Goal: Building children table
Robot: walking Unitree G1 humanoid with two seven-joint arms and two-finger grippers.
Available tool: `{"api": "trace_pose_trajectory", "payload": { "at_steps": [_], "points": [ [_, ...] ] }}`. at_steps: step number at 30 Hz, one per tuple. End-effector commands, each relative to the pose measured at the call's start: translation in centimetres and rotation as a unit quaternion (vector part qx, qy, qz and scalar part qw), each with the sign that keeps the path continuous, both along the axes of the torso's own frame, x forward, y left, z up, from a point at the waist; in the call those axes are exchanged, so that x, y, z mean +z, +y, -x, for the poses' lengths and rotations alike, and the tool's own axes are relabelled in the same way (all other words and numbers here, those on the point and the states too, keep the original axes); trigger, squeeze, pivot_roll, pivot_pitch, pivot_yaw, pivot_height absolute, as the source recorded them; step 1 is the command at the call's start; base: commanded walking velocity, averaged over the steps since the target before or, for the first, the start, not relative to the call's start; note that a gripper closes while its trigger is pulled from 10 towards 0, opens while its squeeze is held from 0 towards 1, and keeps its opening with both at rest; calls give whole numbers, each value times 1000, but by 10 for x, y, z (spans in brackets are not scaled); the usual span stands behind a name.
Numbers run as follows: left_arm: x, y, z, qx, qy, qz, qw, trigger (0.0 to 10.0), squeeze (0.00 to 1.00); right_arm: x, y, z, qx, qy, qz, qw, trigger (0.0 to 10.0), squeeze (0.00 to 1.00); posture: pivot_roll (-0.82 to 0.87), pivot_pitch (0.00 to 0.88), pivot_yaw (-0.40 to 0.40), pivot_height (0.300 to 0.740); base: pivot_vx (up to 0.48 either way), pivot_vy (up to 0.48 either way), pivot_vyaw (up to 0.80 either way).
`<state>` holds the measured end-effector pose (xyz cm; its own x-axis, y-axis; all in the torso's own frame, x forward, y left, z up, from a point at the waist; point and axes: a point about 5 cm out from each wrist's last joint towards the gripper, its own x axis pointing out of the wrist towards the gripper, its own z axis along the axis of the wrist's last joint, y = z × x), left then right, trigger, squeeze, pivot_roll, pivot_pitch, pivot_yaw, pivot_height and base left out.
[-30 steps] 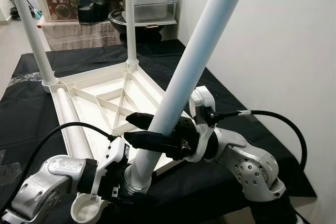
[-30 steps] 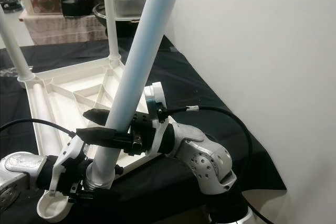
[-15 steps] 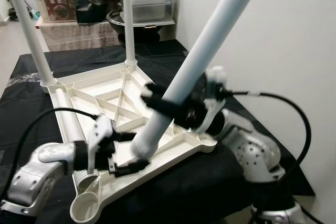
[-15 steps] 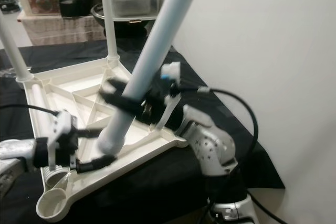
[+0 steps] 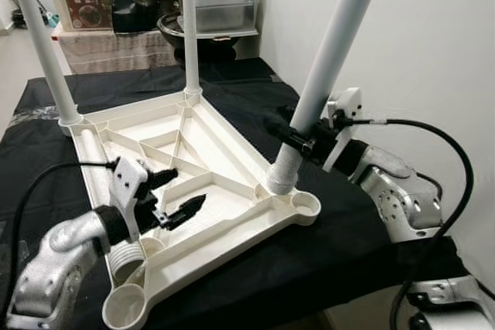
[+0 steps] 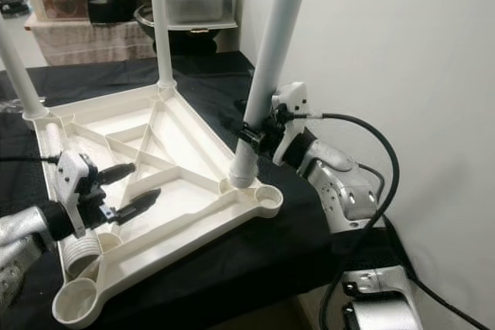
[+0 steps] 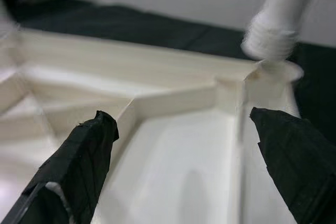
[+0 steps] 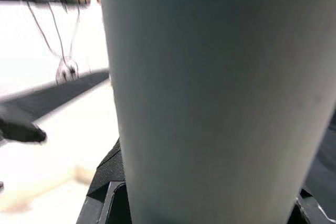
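Change: table leg (image 5: 325,59) now swung upright, threaded end at socket (image 5: 304,205), 5 o'clock corner of tabletop (image 5: 201,148)
Right end effector (image 5: 298,135): clamped on leg
Left end effector (image 5: 176,195): released, open, empty
Meaning: leg not screwed in yet

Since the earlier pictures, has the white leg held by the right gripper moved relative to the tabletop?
Yes. The leg in the right gripper has swung from the near-left corner to beside the empty socket on the tabletop.
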<state>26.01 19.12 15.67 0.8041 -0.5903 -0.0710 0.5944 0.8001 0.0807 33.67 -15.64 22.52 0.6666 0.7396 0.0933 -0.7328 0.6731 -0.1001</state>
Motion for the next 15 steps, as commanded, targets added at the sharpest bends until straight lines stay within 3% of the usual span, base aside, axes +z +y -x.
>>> {"api": "trace_pose_trajectory", "payload": {
  "at_steps": [1, 3, 4, 6, 7, 8, 9, 11, 15],
  "points": [
    [-6, -1, 1, 7, 7, -5, 1000, 10000, 0, -3, -3, 0, -3, -4, 11, 1000, 0, 0, -2, 0, -87, 740, 0, 0, 0],
    [-17, -6, 6, 24, 22, -5, 999, 10000, 0, -19, -9, -2, -30, -18, 93, 995, 0, 0, 3, 0, -90, 740, 0, 0, 0],
    [-17, -6, 6, 24, 22, -5, 999, 10000, 0, -19, -9, -2, -30, -18, 93, 995, 0, 0, 3, 0, -90, 740, 0, 0, 0],
    [-19, -7, 5, 32, 24, -5, 999, 10000, 0, -35, -11, -6, -60, -44, 186, 980, 0, 0, 5, 0, -85, 740, 0, 0, 0],
    [-19, -7, 5, 32, 24, -5, 999, 10000, 0, -35, -11, -6, -60, -44, 186, 980, 0, 0, 5, 0, -85, 740, 0, 0, 0],
    [-19, -8, 5, 33, 24, -5, 999, 10000, 0, -40, -14, -11, -87, -65, 239, 965, 0, 0, 5, 0, -82, 740, 0, 0, 0],
    [-19, -8, 5, 33, 24, -5, 999, 10000, 0, -40, -14, -11, -87, -65, 239, 965, 0, 0, 5, 0, -82, 740, 0, 0, 0],
    [-18, -10, 4, 34, 20, -2, 999, 10000, 0, -50, -17, -16, -123, -106, 311, 936, 0, 0, 12, 0, -85, 740, 0, 0, 0],
    [-19, -13, 4, 35, 18, -2, 999, 10000, 0, -59, -15, -15, -119, -109, 327, 931, 0, 0, 12, 0, -85, 740, 0, 0, 0]
  ]
}}
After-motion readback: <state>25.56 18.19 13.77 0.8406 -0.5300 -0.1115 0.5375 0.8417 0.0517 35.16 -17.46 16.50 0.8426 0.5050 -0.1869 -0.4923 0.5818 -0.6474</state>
